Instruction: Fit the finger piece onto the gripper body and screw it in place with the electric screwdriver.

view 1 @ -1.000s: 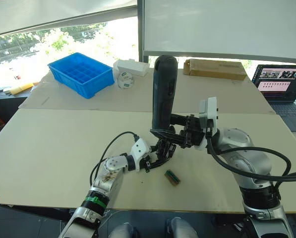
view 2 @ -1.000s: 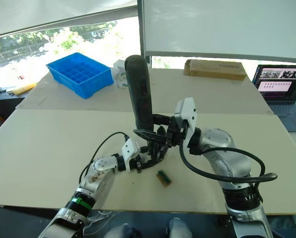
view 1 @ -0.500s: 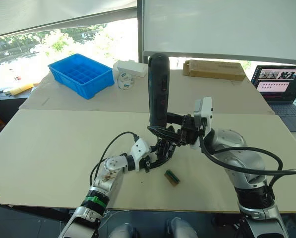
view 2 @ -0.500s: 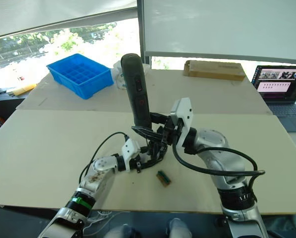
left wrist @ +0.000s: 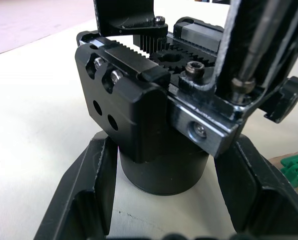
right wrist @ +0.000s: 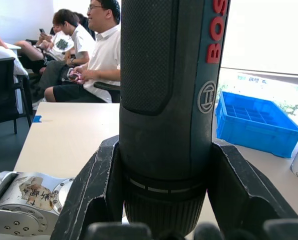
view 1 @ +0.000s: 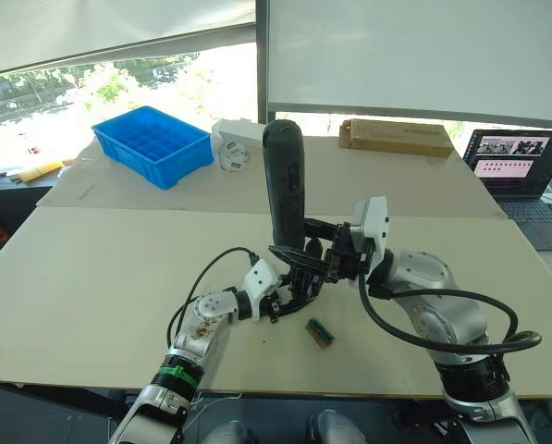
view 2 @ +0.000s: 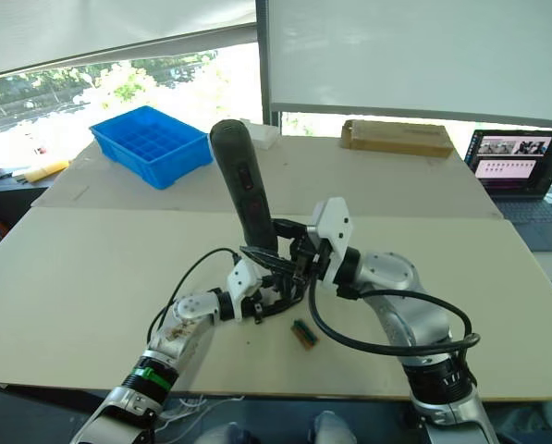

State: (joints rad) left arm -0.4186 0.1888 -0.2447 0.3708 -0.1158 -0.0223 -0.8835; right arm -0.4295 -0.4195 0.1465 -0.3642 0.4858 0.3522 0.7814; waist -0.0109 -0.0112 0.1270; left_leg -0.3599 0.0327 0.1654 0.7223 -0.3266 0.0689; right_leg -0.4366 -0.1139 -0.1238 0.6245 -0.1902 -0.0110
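My left gripper [view 1: 289, 298] holds the gripper body [left wrist: 153, 125] by its round base, near the table's [view 1: 100, 268] front edge. My right gripper [view 1: 320, 264] clamps the electric screwdriver [view 1: 283, 190] upright above it. I should keep the bit straight on the screw and press gently, so the body does not twist.

Black electric screwdriver [view 1: 285, 190] with red lettering and a stippled grip panel; black gripper body [left wrist: 139, 130] with silver screws, toothed black racks and a bare metal bracket. Small block [view 1: 320, 332] green and brown. Table [view 1: 100, 277] pale beige. Tray [view 1: 153, 141] bright blue, divided in a grid. Box [view 1: 392, 137] cardboard brown. Black fingers on both the left gripper [left wrist: 158, 200] and right gripper [right wrist: 163, 200]. Seated person [right wrist: 96, 55] in white shirt.
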